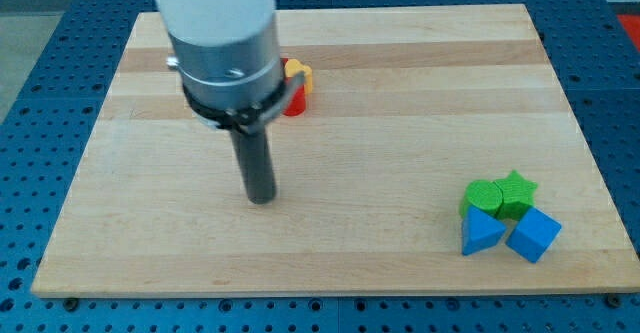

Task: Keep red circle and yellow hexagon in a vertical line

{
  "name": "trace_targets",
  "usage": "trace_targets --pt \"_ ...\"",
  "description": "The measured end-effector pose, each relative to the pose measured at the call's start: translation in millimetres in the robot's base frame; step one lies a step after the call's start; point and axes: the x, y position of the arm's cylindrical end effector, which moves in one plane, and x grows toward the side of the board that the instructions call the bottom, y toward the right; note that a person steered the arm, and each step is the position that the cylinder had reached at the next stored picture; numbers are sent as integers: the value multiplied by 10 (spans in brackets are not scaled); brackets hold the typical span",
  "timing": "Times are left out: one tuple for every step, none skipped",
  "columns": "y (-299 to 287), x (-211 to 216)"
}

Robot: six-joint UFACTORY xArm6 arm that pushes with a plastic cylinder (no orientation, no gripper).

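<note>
The red circle (294, 103) sits near the view's top centre, mostly hidden behind the arm's body. A yellow heart (299, 72) touches it just above, also partly hidden. My tip (261, 198) rests on the board below and slightly left of both blocks, well apart from them.
At the view's lower right is a tight cluster: a green block (482, 194), a green star (516, 192), a blue triangle (481, 232) and a blue cube (533, 235). The wooden board (400, 123) lies on a blue perforated table.
</note>
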Motion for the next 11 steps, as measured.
trace_targets --pt "-433 -279" --pt "-811 -694" --pt "-1025 -986" --pt "-1117 -1182" --pt "-1117 -1182" --pt "-1117 -1206" --pt "-1117 -1434" --pt "-1072 -1620" --pt "-923 -1700" --pt "-468 -1679" --pt "-33 -1524"
